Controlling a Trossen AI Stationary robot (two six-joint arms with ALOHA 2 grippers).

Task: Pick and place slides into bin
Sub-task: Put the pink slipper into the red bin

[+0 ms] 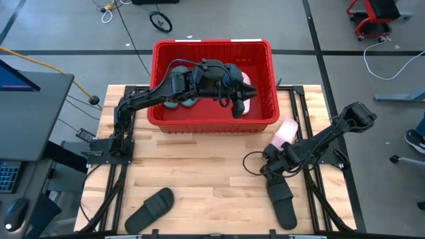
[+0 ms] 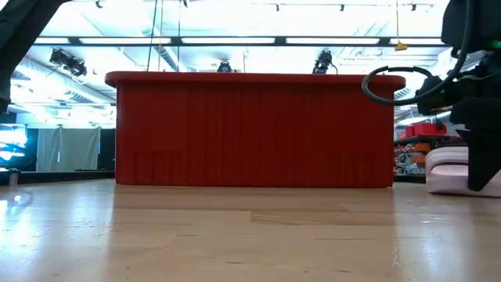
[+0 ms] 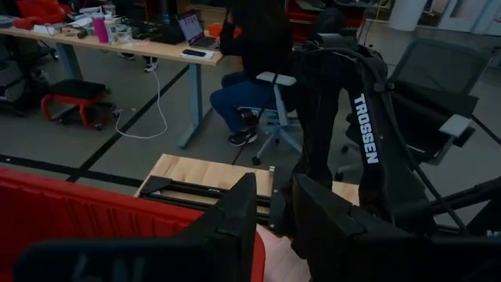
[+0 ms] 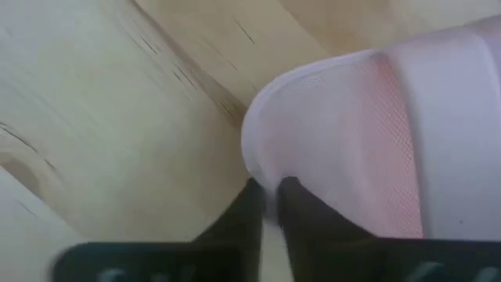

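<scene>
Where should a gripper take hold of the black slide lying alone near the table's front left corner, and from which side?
Best at the wide strap of the black slide, coming straight down from above. It lies flat and diagonal on the wooden table with open space all round, and the strap looks like its only raised part, so jaws set across the strap's width should probably grip more surely than on the low sole edge.

Grey concrete floor (image 1: pixel 66 40) surrounds the wooden counter (image 1: pixel 199 172). A red stool (image 1: pixel 372 16) stands at two o'clock, a bicycle wheel (image 1: pixel 161 21) at eleven. Strip lights (image 2: pixel 227 41) cross the ceiling; a person (image 3: pixel 254 47) sits at a desk (image 3: pixel 149 48).
</scene>
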